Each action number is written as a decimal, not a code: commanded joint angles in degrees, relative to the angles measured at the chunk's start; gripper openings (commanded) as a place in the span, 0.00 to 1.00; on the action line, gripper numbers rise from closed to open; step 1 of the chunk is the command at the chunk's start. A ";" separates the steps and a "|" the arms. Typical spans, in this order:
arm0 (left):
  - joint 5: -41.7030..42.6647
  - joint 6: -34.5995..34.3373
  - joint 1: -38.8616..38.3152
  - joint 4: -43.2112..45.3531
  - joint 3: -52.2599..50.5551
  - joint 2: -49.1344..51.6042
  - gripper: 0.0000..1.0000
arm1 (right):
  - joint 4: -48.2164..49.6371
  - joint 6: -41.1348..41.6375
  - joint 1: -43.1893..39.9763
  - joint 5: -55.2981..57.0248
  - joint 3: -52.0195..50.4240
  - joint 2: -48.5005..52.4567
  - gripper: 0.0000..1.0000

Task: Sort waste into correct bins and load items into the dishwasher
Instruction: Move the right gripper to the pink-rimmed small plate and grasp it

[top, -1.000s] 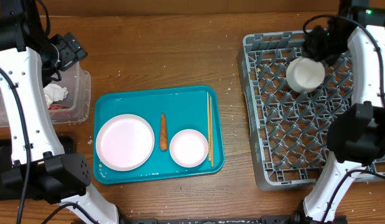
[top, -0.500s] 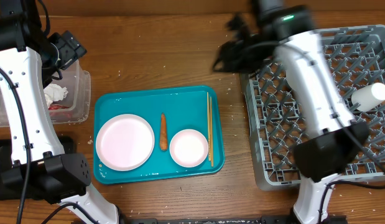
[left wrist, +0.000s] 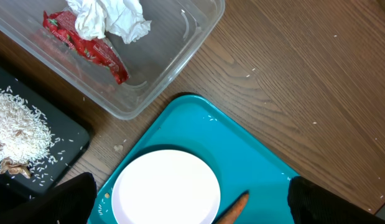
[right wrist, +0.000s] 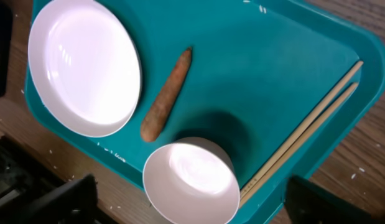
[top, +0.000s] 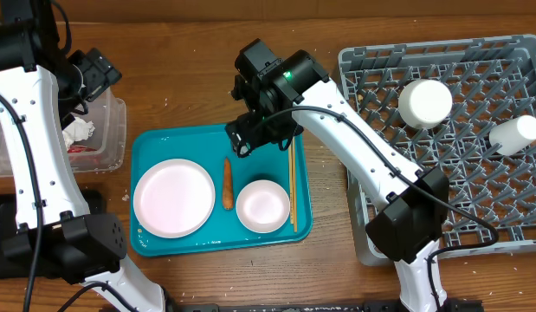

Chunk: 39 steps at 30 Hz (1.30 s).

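A teal tray [top: 164, 147] holds a white plate [top: 172, 198], a carrot [top: 227, 184], a white bowl [top: 262, 206] and a pair of chopsticks [top: 292, 178]. My right gripper [top: 250, 132] hangs above the tray's far edge. In the right wrist view it [right wrist: 195, 208] is open and empty, with the bowl [right wrist: 191, 180] below it, between the fingers. The carrot [right wrist: 167, 93], plate [right wrist: 83, 65] and chopsticks [right wrist: 304, 134] lie beyond. My left gripper [left wrist: 192, 205] is open and empty above the clear bin, beside the tray.
A grey dish rack [top: 350, 61] at the right holds an upturned white cup [top: 425, 102] and another white item [top: 516, 134]. A clear bin [left wrist: 180, 56] at the left holds tissue [left wrist: 108, 18] and a red wrapper [left wrist: 86, 46]. A black bin [left wrist: 18, 134] holds rice.
My right arm has swung left from the dish rack to above the tray and its gripper has opened. The white cup stays in the rack. The left arm has not moved.
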 commanded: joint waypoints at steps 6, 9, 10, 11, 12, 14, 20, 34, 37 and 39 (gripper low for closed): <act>0.28 -0.57 -0.37 -0.37 -0.31 0.09 1.00 | 0.35 1.09 -0.17 1.29 -0.39 1.64 1.00; 0.28 -0.57 -0.37 -0.94 -0.31 0.09 1.00 | -4.11 1.07 0.00 -0.33 -0.39 1.64 0.95; 0.28 -0.55 -0.37 -1.03 -0.31 0.09 1.00 | -6.38 1.07 0.04 -2.03 -0.39 1.64 0.91; 0.28 -0.57 -0.37 -1.05 -0.31 0.09 1.00 | -7.76 1.05 0.13 -3.19 -0.39 1.64 0.87; 0.28 -0.57 -0.37 -1.03 -0.31 0.09 1.00 | -9.35 1.05 0.28 -4.57 -0.39 1.64 0.82; 0.28 -0.59 -0.37 -0.87 -0.31 0.09 1.00 | -11.32 1.07 0.85 -5.70 -0.39 1.64 0.72; 0.31 -2.82 -0.37 -0.09 -0.31 0.09 1.00 | -10.21 1.29 3.58 -5.64 -0.39 1.64 0.70; 0.46 -3.32 -0.37 -2.75 -0.31 0.09 1.00 | -4.13 21.14 12.35 8.33 -0.42 4.24 0.68; 0.48 -3.32 -0.37 -3.15 -0.31 0.09 1.00 | -4.02 28.89 12.35 8.41 -0.42 6.16 0.61; 0.48 -3.32 -0.37 -3.45 -0.31 0.09 1.00 | -4.13 31.21 12.35 8.41 -0.42 7.30 0.58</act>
